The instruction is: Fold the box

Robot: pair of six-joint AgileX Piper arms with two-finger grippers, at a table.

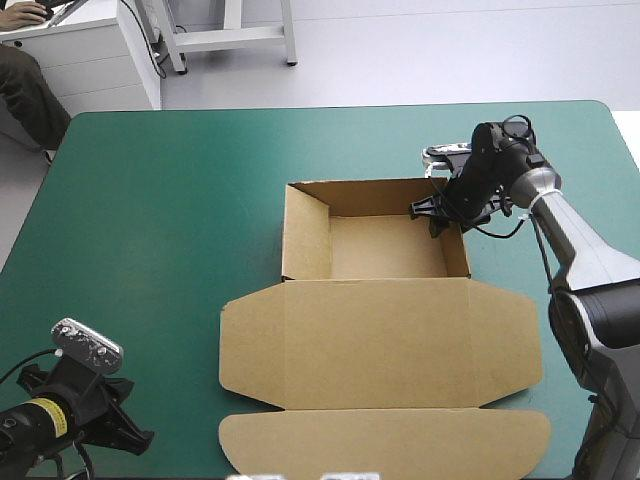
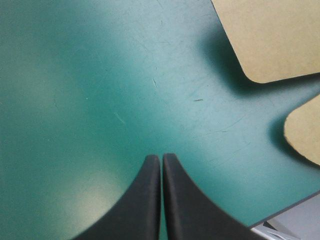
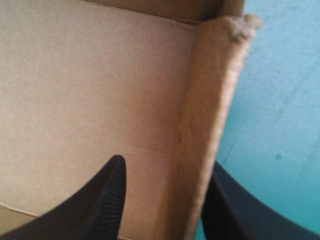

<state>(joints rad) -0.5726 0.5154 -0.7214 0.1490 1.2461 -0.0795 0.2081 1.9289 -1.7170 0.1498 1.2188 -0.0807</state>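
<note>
The teal-green counter is bare over its left and far parts; the box lies right of the middle, its tray toward the far edge with the walls raised, its lid flat toward the near edge. The right gripper is at the tray's right wall, near the far corner; its jaws are spread, one inside the tray and one outside, so the wall is between them but not pinched. The left gripper hovers over bare cover near the near left corner, jaws pressed together, apart from the box. I judge the risk to be at this wall; its top corner looks frayed, and a slanted squeeze or pull could untuck it or drag the tray sideways. The front flap lies close to the near edge; a slide that way could push it over. Room is wide on the left side; right of the tray the strip is narrower.
</note>
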